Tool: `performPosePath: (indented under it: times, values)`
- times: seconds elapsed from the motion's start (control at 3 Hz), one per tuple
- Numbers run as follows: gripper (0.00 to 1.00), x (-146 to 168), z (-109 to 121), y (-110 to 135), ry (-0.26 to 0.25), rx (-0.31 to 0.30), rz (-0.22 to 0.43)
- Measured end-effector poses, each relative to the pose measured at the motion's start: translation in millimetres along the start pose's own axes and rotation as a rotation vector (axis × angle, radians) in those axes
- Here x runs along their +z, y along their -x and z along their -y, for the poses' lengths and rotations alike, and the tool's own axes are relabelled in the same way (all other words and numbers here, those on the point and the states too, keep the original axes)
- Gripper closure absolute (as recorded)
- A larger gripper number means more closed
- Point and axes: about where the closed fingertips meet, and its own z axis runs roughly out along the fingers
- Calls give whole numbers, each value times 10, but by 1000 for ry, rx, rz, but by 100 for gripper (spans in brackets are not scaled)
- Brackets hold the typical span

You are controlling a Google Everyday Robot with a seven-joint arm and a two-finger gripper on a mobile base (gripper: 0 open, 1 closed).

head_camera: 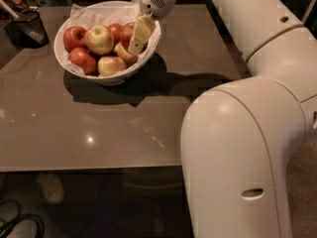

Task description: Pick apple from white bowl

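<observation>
The white bowl (69, 63), lined with crinkled paper, stands at the table's far left and holds several apples. A large yellow-green apple (99, 38) lies in its middle, with red apples (74, 36) and small pale yellow apples (111, 66) around it. My gripper (136, 34) reaches down into the bowl's right side. Its pale finger (140, 32) lies against the red apple (127, 32), which sits behind it, slightly above the pale apple below it. The other finger is hidden behind the pale one.
A dark mesh cup (27, 26) with utensils stands at the table's far left corner. The brown glossy table (99, 128) stretches toward me. My large white arm (247, 133) fills the right side. Cables lie on the floor at the lower left.
</observation>
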Motion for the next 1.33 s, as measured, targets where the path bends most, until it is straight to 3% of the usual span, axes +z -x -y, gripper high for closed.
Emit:
performPosePath:
  times: [0.33,1.0,1.33]
  values:
    - [100,-203,-108,103,-1,-53,68]
    - [100,-557,-553,321,39,-184,248]
    - [100,-666,-808,399,39,-239,280]
